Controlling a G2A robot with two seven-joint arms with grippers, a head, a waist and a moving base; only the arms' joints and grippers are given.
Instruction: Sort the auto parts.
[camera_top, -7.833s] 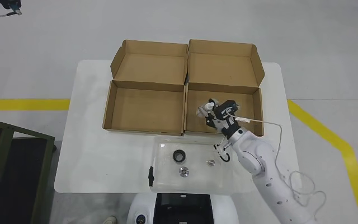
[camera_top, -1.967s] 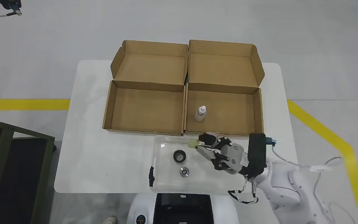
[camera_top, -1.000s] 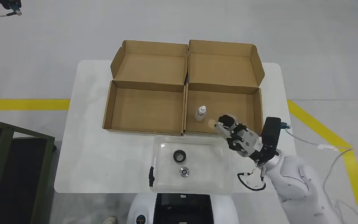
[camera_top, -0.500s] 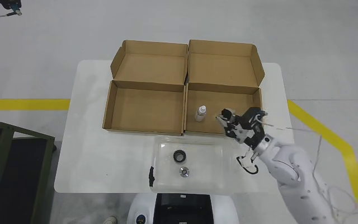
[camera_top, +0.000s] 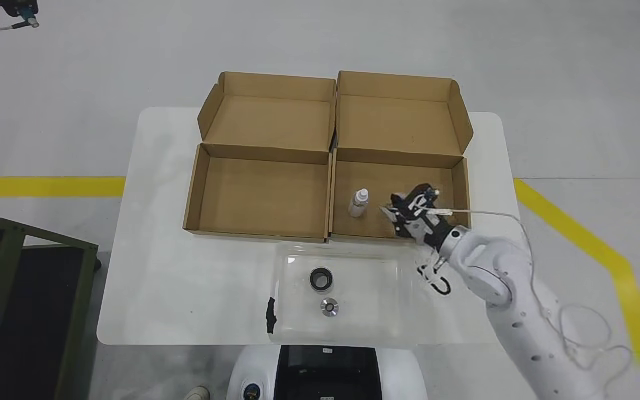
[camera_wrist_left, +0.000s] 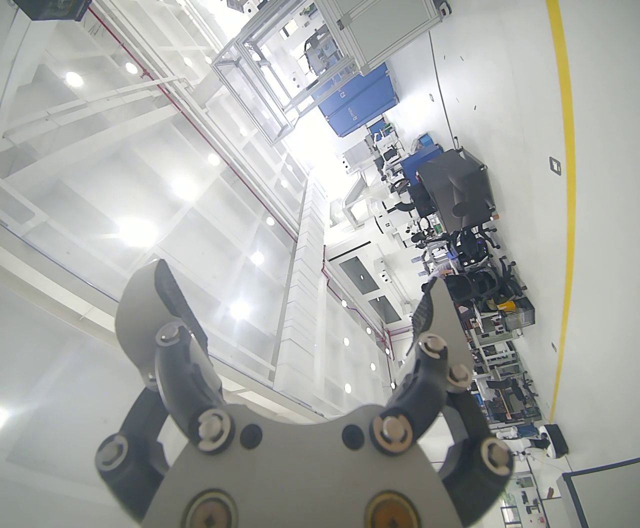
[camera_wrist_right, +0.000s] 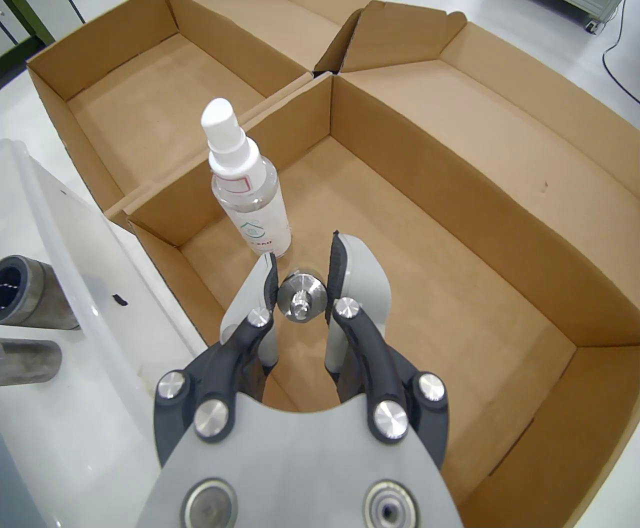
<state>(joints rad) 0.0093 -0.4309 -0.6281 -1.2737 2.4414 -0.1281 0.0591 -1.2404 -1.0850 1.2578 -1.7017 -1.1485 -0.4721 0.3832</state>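
So the little silver metal part (camera_wrist_right: 301, 298), a round piece with a stud sticking out, is pinched between the fingers of the right gripper (camera_wrist_right: 302, 272), which are closed in tight on both sides of it. It's hanging well above the floor of the right cardboard box (camera_top: 400, 182), toward the near left part, just right of a clear spray bottle (camera_wrist_right: 247, 195) standing upright in there. The left cardboard box (camera_top: 258, 195) sits right up against it. Nearer on the white table (camera_top: 170, 260) there's a clear plastic tray (camera_top: 300, 300) with a dark ring part (camera_top: 321, 278) and a grey round part (camera_top: 328, 306) in it. The left gripper (camera_wrist_left: 295, 285) is pointed up at the ceiling, jaws spread wide, holding nothing.
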